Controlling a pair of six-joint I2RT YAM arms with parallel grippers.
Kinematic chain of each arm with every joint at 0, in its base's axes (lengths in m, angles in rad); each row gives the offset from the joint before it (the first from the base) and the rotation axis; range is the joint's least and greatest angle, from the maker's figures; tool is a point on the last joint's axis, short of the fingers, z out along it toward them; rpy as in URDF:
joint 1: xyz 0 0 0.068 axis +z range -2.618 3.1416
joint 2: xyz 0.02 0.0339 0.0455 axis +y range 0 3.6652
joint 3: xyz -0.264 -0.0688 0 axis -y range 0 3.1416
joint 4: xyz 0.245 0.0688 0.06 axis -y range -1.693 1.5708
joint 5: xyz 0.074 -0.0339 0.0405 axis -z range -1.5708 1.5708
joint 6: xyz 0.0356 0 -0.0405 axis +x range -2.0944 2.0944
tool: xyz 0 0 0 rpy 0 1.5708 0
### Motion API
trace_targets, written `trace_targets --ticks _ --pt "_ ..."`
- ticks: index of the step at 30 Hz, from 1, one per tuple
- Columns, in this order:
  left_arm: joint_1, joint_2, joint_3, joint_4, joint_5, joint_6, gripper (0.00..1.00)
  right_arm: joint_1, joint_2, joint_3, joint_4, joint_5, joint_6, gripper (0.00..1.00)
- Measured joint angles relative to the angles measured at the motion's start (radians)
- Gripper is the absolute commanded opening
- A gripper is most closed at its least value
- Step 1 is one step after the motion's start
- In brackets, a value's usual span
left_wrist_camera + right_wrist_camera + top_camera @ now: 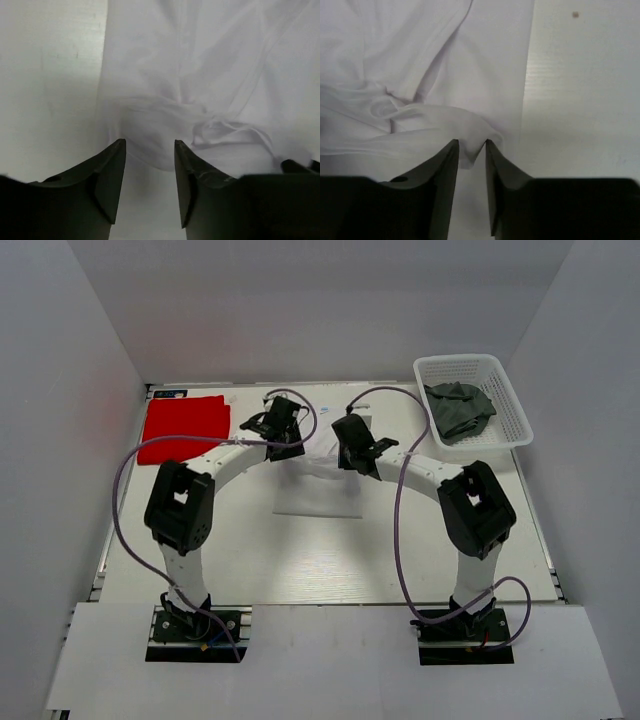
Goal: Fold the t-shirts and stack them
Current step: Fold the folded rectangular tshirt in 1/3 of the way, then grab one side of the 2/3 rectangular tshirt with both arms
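White t-shirt (pixel 318 490) lies crumpled at centre of desk (pixel 300 560), between both arms. Left fingers (pixel 107 175) parted, straddling bunched edge, not yet pinching. Right fingers (pixel 442 170) nearly together, nipping cloth corner. Folded red t-shirt (pixel 182 428) far left, nearer left arm.

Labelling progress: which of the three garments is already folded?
The red t-shirt, a flat rectangle at far left. The white t-shirt is bunched up in the middle; the dark garment lies crumpled in the basket.
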Motion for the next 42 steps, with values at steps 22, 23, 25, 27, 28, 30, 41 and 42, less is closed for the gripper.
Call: trace_targets --ticks 22,23,25,27,28,30,41,42 --pt "0.076 -0.332 -0.397 -0.027 0.113 -0.045 1.00 -0.032 -0.111 -0.197 0.236 -0.463 -0.158 0.90" --pt "0.076 -0.331 -0.410 -0.024 0.124 -0.050 1.00 -0.032 -0.107 -0.197 0.261 -0.494 -0.157 0.90" --pt "0.076 -0.331 -0.429 -0.021 0.139 -0.060 1.00 -0.033 -0.085 -0.190 0.322 -0.587 -0.149 0.90" --pt "0.076 -0.331 -0.439 -0.019 0.147 -0.066 1.00 -0.032 -0.036 -0.161 0.369 -0.679 -0.134 0.90" --pt "0.076 -0.332 -0.443 -0.018 0.149 -0.069 1.00 -0.031 -0.006 -0.145 0.397 -0.718 -0.122 0.90" --pt "0.076 -0.333 -0.449 -0.018 0.157 -0.073 1.00 -0.031 0.063 -0.112 0.461 -0.788 -0.093 0.90" --pt "0.076 -0.354 -0.455 -0.018 0.171 -0.075 0.98 -0.068 0.299 0.023 0.682 -0.823 0.006 0.90" --pt "0.076 -0.354 -0.455 -0.017 0.172 -0.074 0.98 -0.073 0.306 0.026 0.698 -0.830 0.011 0.90"
